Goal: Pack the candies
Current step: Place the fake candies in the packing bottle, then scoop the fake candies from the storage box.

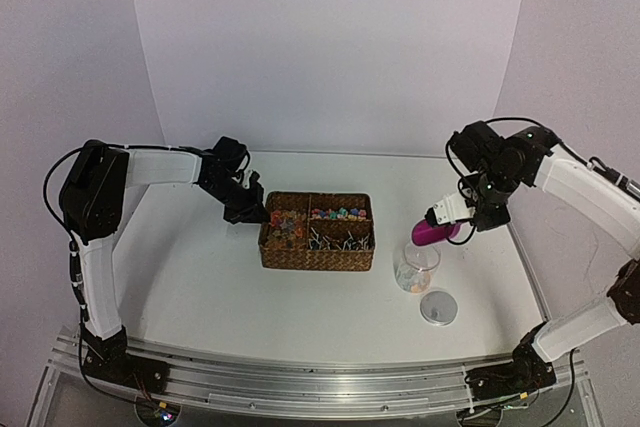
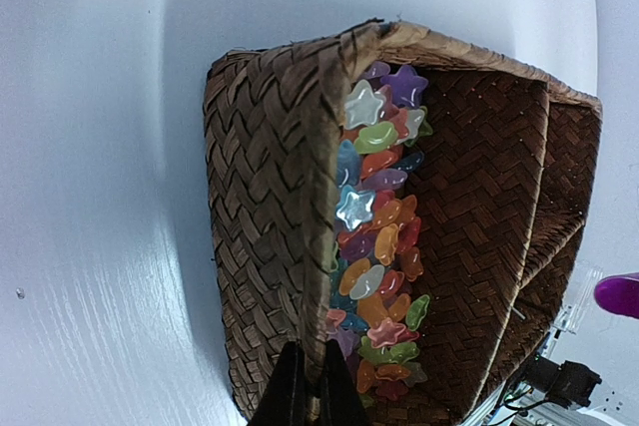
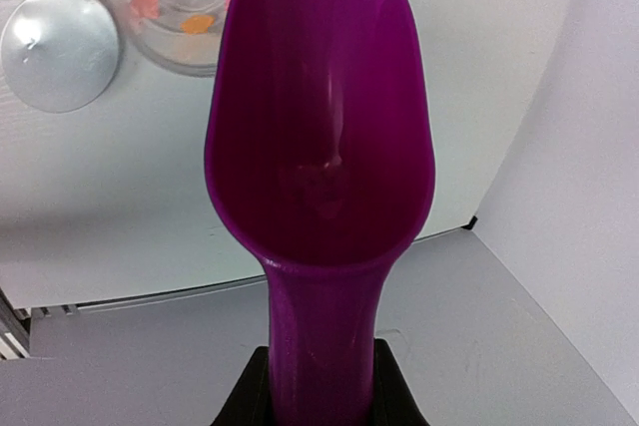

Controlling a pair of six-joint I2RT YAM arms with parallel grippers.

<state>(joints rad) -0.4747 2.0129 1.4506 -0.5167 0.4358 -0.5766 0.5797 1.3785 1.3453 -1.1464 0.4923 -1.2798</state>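
Note:
A brown woven basket point(image 1: 316, 258) with compartments holds many small candies point(image 1: 287, 224) in mixed colours. My left gripper point(image 1: 252, 215) is shut on the basket's left rim. In the left wrist view its jaws point(image 2: 310, 398) pinch the rim of the basket point(image 2: 265, 197), with the candies point(image 2: 379, 236) just inside. My right gripper point(image 1: 455, 215) is shut on the handle of a magenta scoop point(image 1: 434, 233), held above a clear glass jar point(image 1: 416, 268). In the right wrist view the gripper point(image 3: 319, 391) holds the scoop point(image 3: 319, 137), whose bowl is empty.
The jar point(image 3: 180, 2) has a few candies at its bottom. Its round silver lid point(image 1: 438, 307) lies on the table in front of it, and shows in the right wrist view point(image 3: 60, 47). The table's right edge runs close to the right arm.

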